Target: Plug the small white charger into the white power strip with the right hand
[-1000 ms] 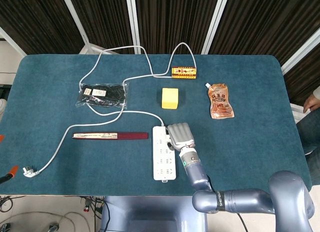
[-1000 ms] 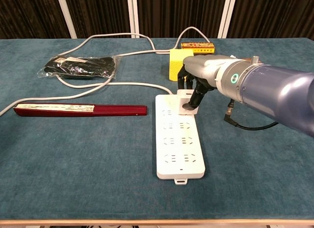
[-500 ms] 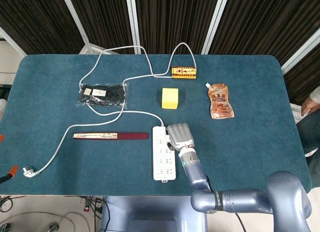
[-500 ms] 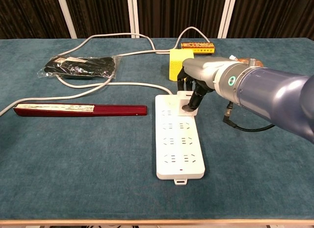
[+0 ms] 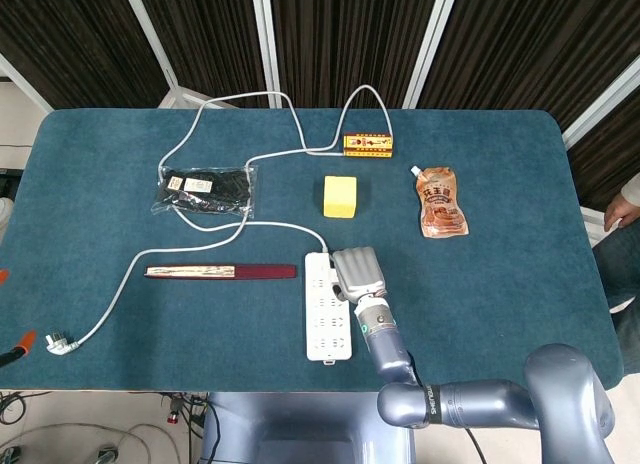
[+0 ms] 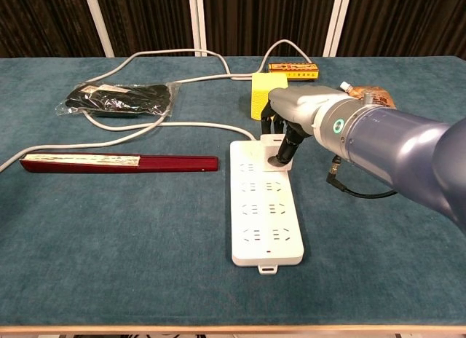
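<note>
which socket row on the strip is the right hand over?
The row at the cord end of the power strip; the right hand covers it, three nearer rows stay bare.

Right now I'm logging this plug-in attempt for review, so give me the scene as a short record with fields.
right hand: holds the small white charger over the far end of the white power strip
left hand: open, partly in view at the left edge
charger seating: cannot tell, fingers hide the contact
strip cord: trails left to a loose plug
other items: red bar, yellow block, sauce pouch, black bagged item
</note>
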